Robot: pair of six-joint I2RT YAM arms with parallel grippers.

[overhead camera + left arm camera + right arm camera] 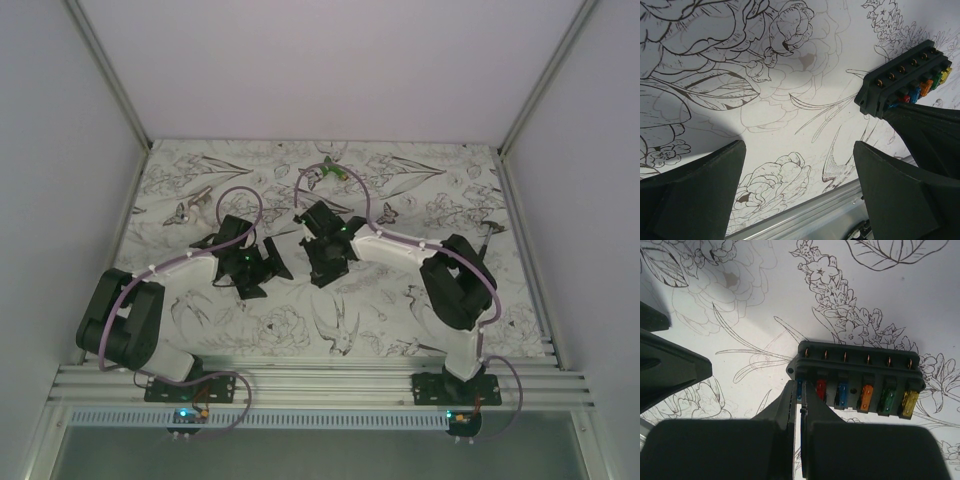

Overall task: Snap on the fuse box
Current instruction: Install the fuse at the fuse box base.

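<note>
The fuse box (855, 372) is a black oblong block lying on the flower-print table, with a row of coloured fuses in its face: blue, red, blue, orange, green, yellow. It also shows in the left wrist view (902, 80). My right gripper (801, 390) is shut on the leftmost blue fuse (799, 389), which sits in the box's end slot. My left gripper (799, 145) is wide open and empty, hovering over bare table just left of the box. In the top view the two grippers (262, 265) (325, 262) meet mid-table and hide the box.
A green-and-white gadget (335, 173) lies at the back of the table. A metal rail (805, 215) runs along the near edge. White walls enclose the table on the left, right and back.
</note>
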